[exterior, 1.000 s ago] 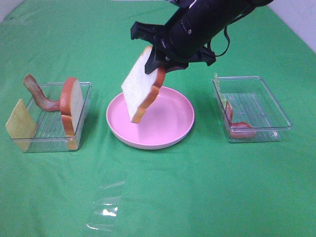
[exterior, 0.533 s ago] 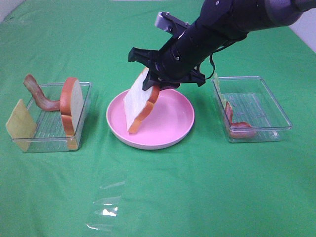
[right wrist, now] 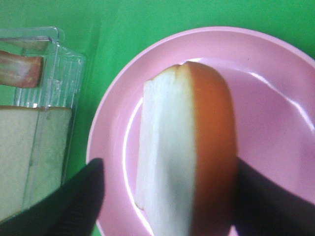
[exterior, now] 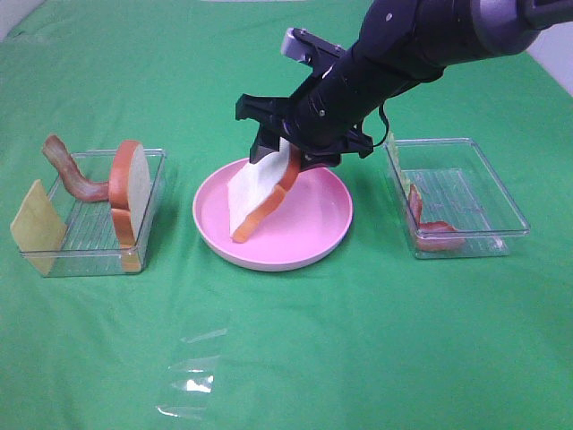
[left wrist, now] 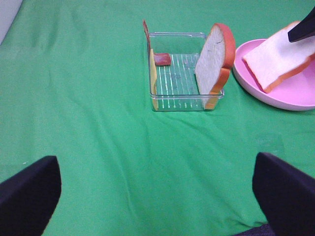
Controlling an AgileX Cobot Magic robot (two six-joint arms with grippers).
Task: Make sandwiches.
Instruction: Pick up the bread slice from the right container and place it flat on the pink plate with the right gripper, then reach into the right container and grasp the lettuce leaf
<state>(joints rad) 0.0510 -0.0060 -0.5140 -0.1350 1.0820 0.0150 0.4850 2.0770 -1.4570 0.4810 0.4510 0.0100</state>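
The bread slice (exterior: 258,193) leans tilted in the pink plate (exterior: 338,224), its lower crust on the plate floor near the rim facing the left tray (exterior: 85,262). Lifting straight away should let it tip flat. The right gripper (exterior: 286,158) slants down over it with its jaws parted, one finger clear of the white face. The left gripper (left wrist: 155,164) hangs wide open and empty.

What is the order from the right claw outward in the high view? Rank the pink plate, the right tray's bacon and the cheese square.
1. The pink plate, just below the right claw.
2. The bacon strip, off to the right.
3. The cheese square, far left.
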